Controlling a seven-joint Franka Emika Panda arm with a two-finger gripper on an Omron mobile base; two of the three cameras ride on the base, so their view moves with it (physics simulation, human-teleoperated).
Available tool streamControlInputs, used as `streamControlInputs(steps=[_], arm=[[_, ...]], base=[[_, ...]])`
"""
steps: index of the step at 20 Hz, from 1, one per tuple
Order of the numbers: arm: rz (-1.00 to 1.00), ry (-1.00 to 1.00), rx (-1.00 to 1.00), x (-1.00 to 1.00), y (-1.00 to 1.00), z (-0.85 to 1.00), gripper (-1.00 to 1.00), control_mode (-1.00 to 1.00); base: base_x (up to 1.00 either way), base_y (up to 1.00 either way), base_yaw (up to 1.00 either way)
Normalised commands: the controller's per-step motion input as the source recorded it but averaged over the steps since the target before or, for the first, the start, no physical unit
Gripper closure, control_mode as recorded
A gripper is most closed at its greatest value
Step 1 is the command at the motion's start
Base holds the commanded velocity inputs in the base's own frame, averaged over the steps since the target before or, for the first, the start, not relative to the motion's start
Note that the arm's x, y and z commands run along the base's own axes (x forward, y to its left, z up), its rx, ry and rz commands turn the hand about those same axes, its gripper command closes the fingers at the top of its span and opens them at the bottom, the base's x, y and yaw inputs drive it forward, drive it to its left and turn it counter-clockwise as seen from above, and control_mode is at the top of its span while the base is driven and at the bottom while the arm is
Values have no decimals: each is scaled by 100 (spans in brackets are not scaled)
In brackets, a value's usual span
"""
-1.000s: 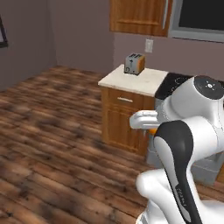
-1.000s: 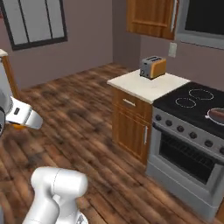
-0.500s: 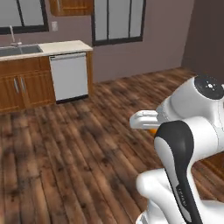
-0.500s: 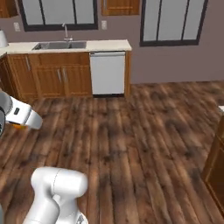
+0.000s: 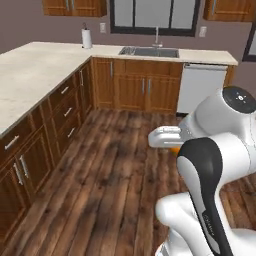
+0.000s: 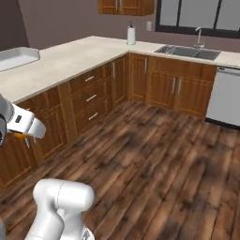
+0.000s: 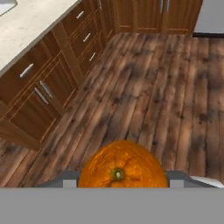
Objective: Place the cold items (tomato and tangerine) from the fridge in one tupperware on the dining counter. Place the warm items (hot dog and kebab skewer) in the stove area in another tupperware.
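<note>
The gripper holds the tangerine between part-open jaws, above the wood floor (stem end facing the camera). The white tray sits on the counter.

A steel sink with a tall faucet is set into the pale stone counter under dark-framed windows, and a paper towel roll stands upright on that counter near the corner. A white dishwasher sits just beside the brown wood cabinets below the sink, and more drawers with silver handles run along the side wall. Dark, streaky wooden floorboards cover the floor.
</note>
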Motion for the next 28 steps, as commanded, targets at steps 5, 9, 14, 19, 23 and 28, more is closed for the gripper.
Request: streamControlInputs(steps=[5,9,14,19,23,28], arm=[[0,0,0,0,0,0,100,100],[0,0,0,0,0,0,100,100],[0,0,0,0,0,0,100,100],[0,0,0,0,0,0,100,100],[0,0,0,0,0,0,100,100],[0,0,0,0,0,0,100,100]], base=[[-1,42,93],[13,83,56],[71,100,5],[70,100,0],[59,100,0],[65,100,0]])
